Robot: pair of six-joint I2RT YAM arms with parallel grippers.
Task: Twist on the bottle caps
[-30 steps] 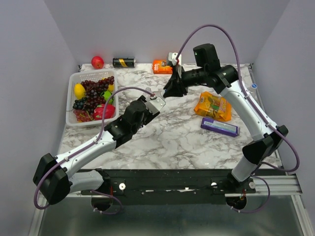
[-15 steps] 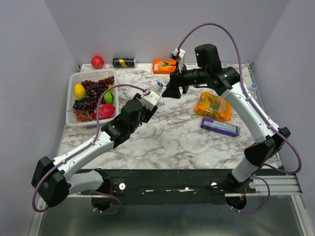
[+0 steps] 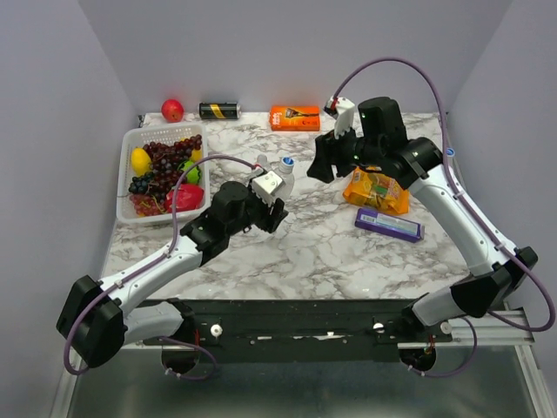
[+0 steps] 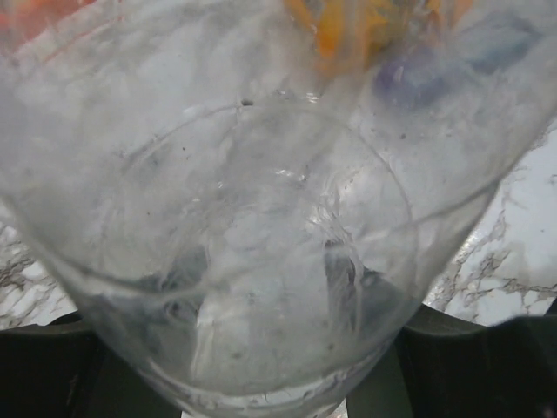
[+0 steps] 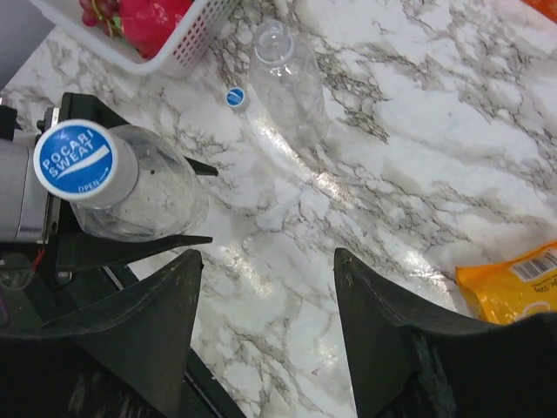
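Held bottle [image 5: 152, 198]: a clear bottle is gripped near its base and held tilted above the marble table [image 3: 322, 252], to the right of the basket.
Fitted cap [image 5: 85, 161]: a blue cap printed "POCARI SWEAT" is seated on the held bottle's neck; how tightly it is threaded cannot be told.
Second bottle [image 5: 289, 80]: it is stood upright on the table near the basket corner, with its neck open and uncapped.
Loose cap [image 5: 234, 97]: it is laid flat on the table just beside the second bottle, apart from it.
Left gripper [image 3: 277, 190]: its fingers are clamped on the held bottle; the left wrist view is filled by the clear bottle wall.
Right gripper [image 5: 265, 261]: its jaws are spread apart and nothing is held; it is raised beside the fitted cap, not touching it.
Basket [image 3: 130, 215]: a white basket of fruit is placed at the left edge.
Snack bag [image 3: 376, 189]: an orange bag is laid at the right, with a purple packet [image 3: 389, 225] just in front of it.
Rear edge: an apple [image 3: 172, 110], a black-and-gold can [image 3: 219, 111] and an orange box [image 3: 293, 117] are set in a row.
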